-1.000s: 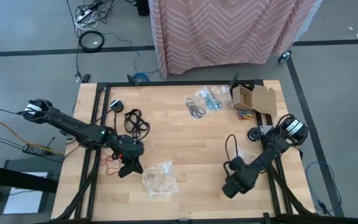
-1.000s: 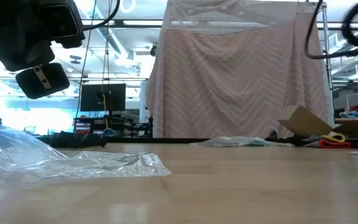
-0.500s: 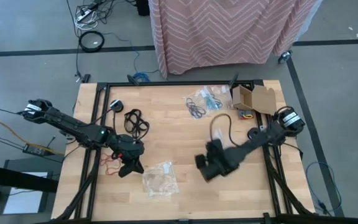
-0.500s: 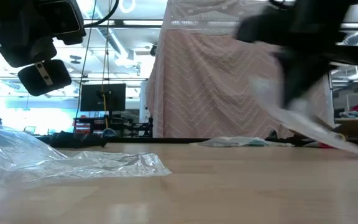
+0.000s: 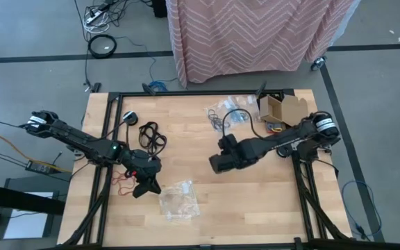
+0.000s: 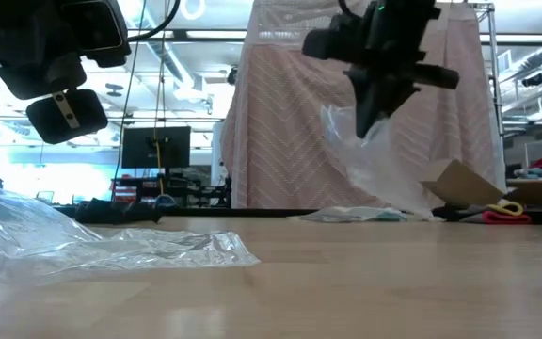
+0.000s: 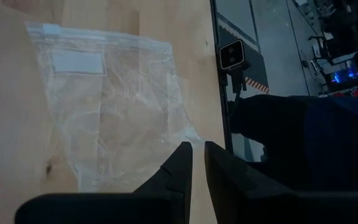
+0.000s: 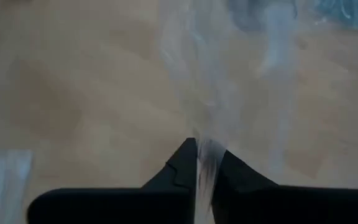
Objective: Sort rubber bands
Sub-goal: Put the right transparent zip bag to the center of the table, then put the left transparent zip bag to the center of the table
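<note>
Two arms reach over one counter [image 5: 207,215], which makes two grippers: the left gripper [image 5: 143,187] and the right gripper [image 5: 217,165]. Three clear bags can be counted: one flat bag [image 5: 178,199], one hanging bag [image 6: 374,169] caught in the right gripper's jaws, and one far bag [image 5: 229,107], though that heap may hold more. The rubber bands show as four clusters: one black cluster [image 5: 151,135], one red cluster [image 5: 121,182], one dark cluster [image 5: 219,124] and one teal cluster [image 5: 239,116]. There is one cardboard box [image 5: 287,107]. Two small round black pieces lie there, the left piece [image 5: 130,117] and the right piece [image 5: 282,149].
</note>
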`<action>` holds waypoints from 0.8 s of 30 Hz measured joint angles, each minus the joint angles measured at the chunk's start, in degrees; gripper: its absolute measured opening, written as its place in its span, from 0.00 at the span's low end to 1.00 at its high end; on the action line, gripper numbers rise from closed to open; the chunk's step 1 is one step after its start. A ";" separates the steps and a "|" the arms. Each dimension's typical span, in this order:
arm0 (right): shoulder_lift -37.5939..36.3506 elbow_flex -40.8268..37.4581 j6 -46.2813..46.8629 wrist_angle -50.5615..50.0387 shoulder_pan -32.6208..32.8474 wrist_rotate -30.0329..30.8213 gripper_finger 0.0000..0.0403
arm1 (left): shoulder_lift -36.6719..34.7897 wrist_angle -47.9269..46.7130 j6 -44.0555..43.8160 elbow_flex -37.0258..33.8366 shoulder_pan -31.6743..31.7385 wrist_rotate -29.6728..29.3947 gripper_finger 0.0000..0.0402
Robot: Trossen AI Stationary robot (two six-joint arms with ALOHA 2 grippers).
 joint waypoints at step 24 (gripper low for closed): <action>-0.41 0.00 7.53 9.09 12.46 11.55 0.62 | 0.32 -6.47 30.24 0.02 -8.30 -1.34 0.13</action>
